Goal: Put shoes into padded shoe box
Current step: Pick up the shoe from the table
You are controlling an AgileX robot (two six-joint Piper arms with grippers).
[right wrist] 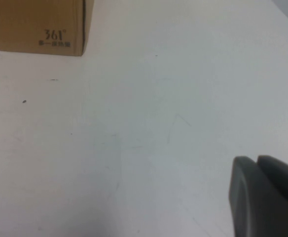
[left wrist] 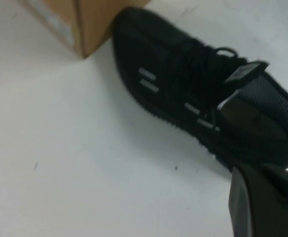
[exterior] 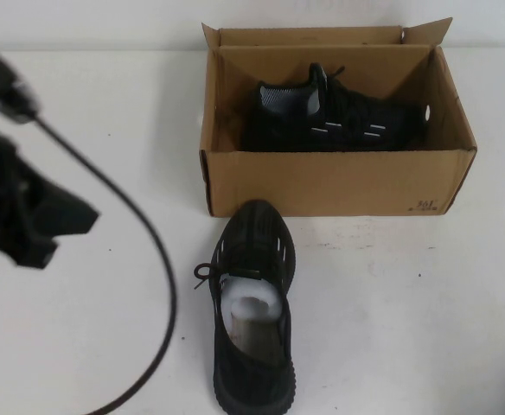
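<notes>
**One sneaker boxed, one on table; both arms off the shoes**

Padded shoe box (exterior: pixel 339 181) sits at far centre of the white table (exterior: pixel 408 328), flaps up, round hole in its right wall, small black print at near right corner. Inside lies one black sneaker (exterior: pixel 335 117) on its side, grey collar toward box's left, white dashes facing up.

2nd sneaker (exterior: pixel 254 303) stands on the table just in front of the box, toe near or touching the near wall (can't tell which), heel toward the robot, white paper (exterior: pixel 251 309) stuffed in the opening.

Left gripper (exterior: pixel 28 207) hangs at the left edge of the high view, raised above the table, w/ a black cable (exterior: pixel 162 285) looping down from it. The 2nd sneaker is well to the right of its fingers, no contact. Finger spread: closed. In the left wrist view two dark fingers show at the frame corner; beyond them sits the 2nd sneaker, toe against the box corner.

Right gripper (right wrist: pixel 267 197) doesn't show in the high view. Right wrist view gives two dark fingertips over bare table, box's printed corner well beyond them, apart. Holds nothing visible; closed.
</notes>
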